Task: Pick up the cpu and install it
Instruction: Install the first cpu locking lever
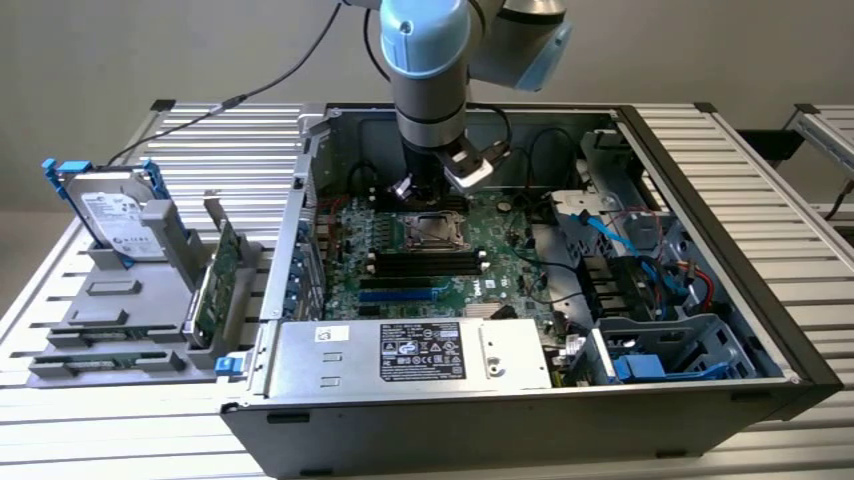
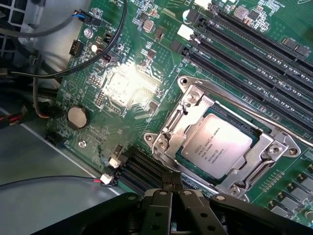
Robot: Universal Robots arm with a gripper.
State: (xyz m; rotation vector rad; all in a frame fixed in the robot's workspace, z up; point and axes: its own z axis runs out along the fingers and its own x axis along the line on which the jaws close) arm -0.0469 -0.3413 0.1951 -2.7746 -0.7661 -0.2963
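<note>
ITEM cpu | LOCATION flat inside socket frame, silver top up, frame metal lapping its edges | AXIS near-square, edges parallel to socket frame | gripper clenched shut, grasping nothing | RELATION poised over socket frame, clear of it, cpu just below, slightly offset

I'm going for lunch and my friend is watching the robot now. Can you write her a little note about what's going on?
Gripper: fingers shut, nothing in them, hovering over the motherboard inside the computer case.
Cpu: lying flat in its socket on the motherboard, shiny top up, with the metal frame around its edges.
Done: the cpu is picked, placed and let go.
Left: I cannot tell whether the frame is locked down, so check that.
</note>
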